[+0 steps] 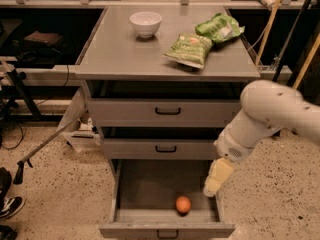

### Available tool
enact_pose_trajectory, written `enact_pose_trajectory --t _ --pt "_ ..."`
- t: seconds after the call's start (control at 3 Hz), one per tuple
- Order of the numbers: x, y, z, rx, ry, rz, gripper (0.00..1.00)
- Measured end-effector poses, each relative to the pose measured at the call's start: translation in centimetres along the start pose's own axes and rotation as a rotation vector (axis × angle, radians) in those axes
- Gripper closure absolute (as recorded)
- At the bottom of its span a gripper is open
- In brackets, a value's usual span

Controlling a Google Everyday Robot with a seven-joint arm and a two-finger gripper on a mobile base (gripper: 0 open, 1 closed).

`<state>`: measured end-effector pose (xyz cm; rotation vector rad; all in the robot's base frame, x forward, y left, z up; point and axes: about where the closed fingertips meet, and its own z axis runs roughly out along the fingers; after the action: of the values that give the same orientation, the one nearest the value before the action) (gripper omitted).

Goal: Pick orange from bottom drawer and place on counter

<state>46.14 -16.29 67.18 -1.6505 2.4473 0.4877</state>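
Observation:
The orange [183, 204] lies in the open bottom drawer [150, 215] of the grey cabinet, near its front right. The gripper [212, 185] hangs at the end of my white arm over the drawer's right side, a little above and to the right of the orange, apart from it. The counter [125, 54] is the cabinet's flat grey top.
A white bowl [145, 23] and two green crisp bags [190, 49] [220, 28] sit on the counter. The two upper drawers [167, 111] are partly open. A long-handled tool [45, 144] leans at the cabinet's left. Shoes [7, 209] show at the lower left. The floor is speckled.

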Motion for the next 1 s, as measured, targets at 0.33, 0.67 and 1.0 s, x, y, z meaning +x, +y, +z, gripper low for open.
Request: enact_pose_trajectory --t 0.33,0.67,1.0 --pt "-0.5 -3.4 10.3 -0.037 -0.011 0.084 0.00" --pt "-1.1 -7.8 14.9 0.013 -0.064 0.168 0.00" --pt "-1.6 -11.5 15.2 0.108 -0.110 0.203 0.00"
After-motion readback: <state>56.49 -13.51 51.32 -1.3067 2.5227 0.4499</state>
